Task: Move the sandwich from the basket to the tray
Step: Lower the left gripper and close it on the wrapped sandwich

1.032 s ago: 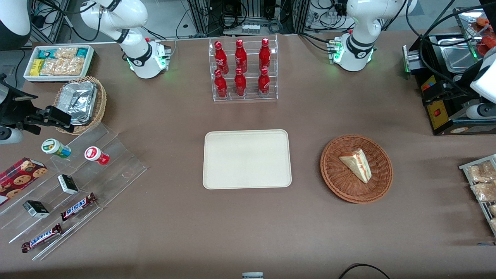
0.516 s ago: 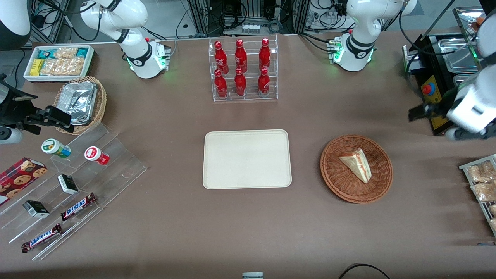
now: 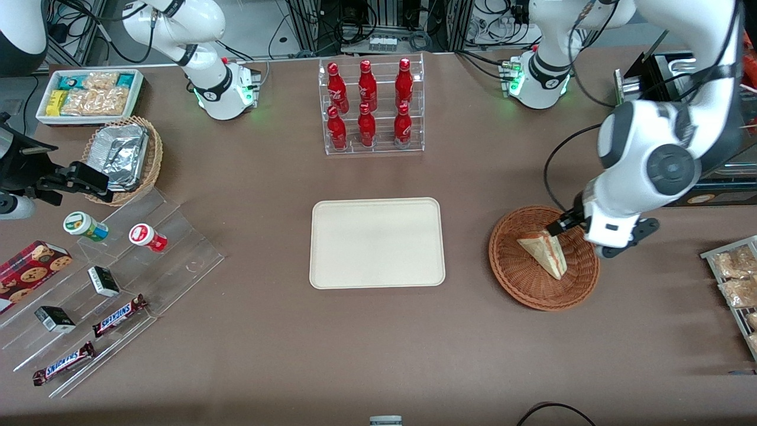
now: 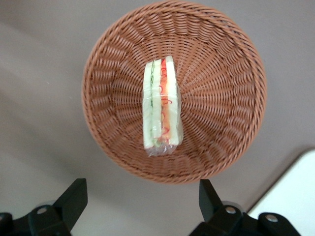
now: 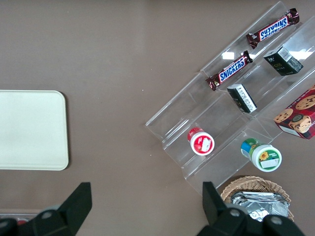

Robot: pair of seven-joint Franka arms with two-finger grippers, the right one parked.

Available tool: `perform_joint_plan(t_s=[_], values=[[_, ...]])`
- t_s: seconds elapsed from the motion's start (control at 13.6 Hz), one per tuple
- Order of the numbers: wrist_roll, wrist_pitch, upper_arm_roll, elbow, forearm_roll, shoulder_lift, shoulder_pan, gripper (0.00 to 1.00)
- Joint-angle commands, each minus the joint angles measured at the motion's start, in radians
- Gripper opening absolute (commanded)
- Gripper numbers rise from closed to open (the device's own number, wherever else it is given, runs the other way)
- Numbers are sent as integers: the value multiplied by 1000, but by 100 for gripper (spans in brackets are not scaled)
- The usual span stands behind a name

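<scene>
The sandwich (image 3: 544,251), a wrapped triangular wedge with red and green filling, lies in the round reddish-brown wicker basket (image 3: 513,283). The left wrist view shows the sandwich (image 4: 161,110) on its edge in the middle of the basket (image 4: 224,147). My left gripper (image 3: 562,226) hovers above the basket, a little farther from the front camera than the sandwich. It is open and empty (image 4: 140,201), its fingers (image 4: 74,196) wide apart and touching nothing. The cream-white tray (image 3: 377,242) lies bare at the table's middle, beside the basket; its corner shows in the left wrist view (image 4: 295,196).
A clear rack of red bottles (image 3: 371,106) stands farther back than the tray. At the parked arm's end are a tan basket of foil trays (image 3: 121,157), a white snack bin (image 3: 89,94) and a clear stepped shelf (image 3: 112,284). A rack of packets (image 3: 736,278) sits at the working arm's end.
My left arm has swung in from the working arm's end of the table and now hangs over the basket. The sandwich, basket and tray have not moved.
</scene>
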Motion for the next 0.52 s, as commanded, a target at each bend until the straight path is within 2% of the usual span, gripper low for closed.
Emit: perform_joint_plan(t_s=[0.0, 0.15, 0.44], values=[[-122, 133, 12, -135, 13, -36, -7, 100], [-174, 258, 12, -224, 36, -42, -7, 100], [-219, 376, 12, -247, 39, 7, -7, 100]])
